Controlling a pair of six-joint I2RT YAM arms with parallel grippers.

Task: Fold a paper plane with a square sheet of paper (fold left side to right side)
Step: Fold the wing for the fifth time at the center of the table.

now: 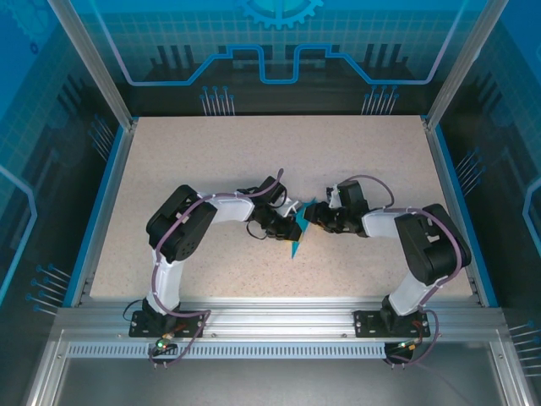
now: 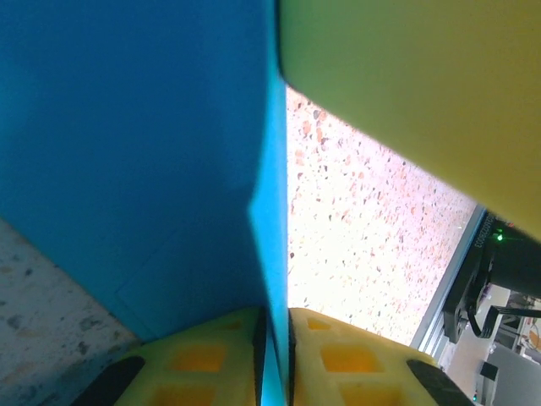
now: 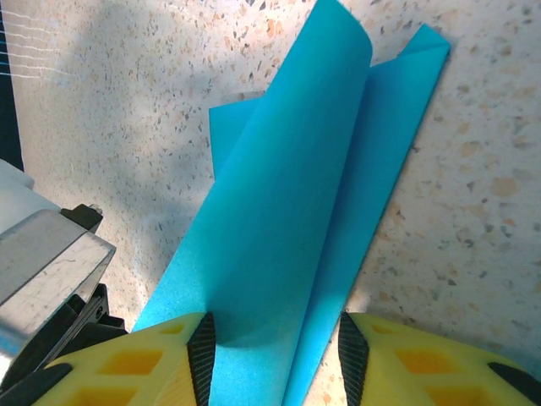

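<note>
Square sheet of paper (image 1: 297, 230): thin matt teal, part-folded into a long narrow strip with one flap curling upward; it lies mid-counter (image 1: 211, 152) on a speckled beige surface, its long axis running roughly toward the near edge, between both arms; left claw (image 2: 275, 355) pinches one paper edge between yellow pads; right claw (image 3: 275, 359) stands spread, straddling the strip's far part, which extends straight away from it; the right arm seems better placed to press the fold.
</note>
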